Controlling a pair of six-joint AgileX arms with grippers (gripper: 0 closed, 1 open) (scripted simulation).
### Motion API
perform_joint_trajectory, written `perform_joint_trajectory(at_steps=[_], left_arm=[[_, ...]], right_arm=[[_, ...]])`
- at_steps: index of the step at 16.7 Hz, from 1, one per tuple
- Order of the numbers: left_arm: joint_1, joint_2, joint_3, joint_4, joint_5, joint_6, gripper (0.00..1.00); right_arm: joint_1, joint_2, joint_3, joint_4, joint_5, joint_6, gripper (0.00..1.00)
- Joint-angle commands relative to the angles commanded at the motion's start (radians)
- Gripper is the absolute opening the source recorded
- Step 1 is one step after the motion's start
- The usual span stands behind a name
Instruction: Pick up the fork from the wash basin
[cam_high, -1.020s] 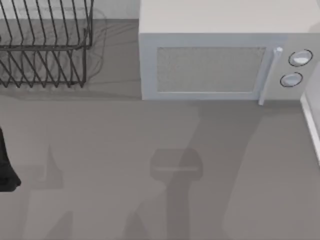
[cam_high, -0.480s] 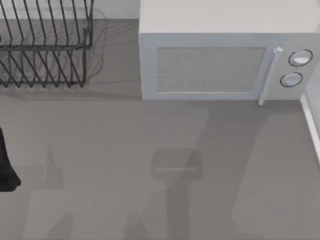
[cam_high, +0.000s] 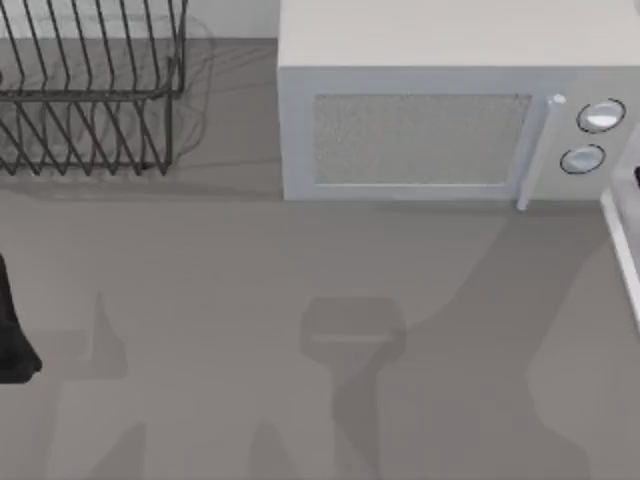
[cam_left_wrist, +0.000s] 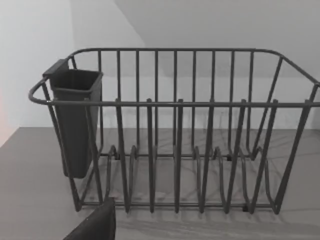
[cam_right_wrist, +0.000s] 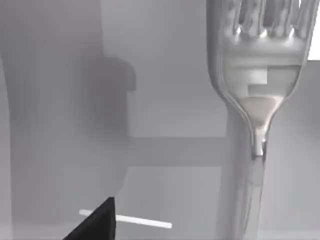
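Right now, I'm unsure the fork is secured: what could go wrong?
1. The fork looms close in the right wrist view, while the right gripper sits off to its side, so a grasp may miss or land off-centre.
2. Its handle is thin and glossy, so it could slip or twist.
The left arm is parked at the table's left edge.

Place: a rendered kitchen counter.
Counter: plain grey worktop (cam_high: 200, 300) across the lower top view.
Microwave: pale box (cam_high: 440, 110) at upper centre-right, mesh door, handle, two round knobs.
Dish rack: dark wire rack (cam_high: 85, 90) at upper left; a cutlery cup (cam_left_wrist: 75, 125) hangs on it.
Basin: a grey basin (cam_right_wrist: 170, 150).
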Motion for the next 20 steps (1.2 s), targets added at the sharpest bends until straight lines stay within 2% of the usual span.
perform_joint_trajectory(at_steps=[3,8,20], left_arm=[[0.0,0.0,0.0,0.0,0.0,0.0,1.0],[0.0,0.0,0.0,0.0,0.0,0.0,1.0],[0.0,0.0,0.0,0.0,0.0,0.0,1.0]], right_arm=[[-0.001,0.051,-0.061,0.107,0.001,0.0,1.0],[-0.002,0.062,-0.075,0.126,0.001,0.001,1.0],[-0.002,0.062,-0.075,0.126,0.001,0.001,0.1]])
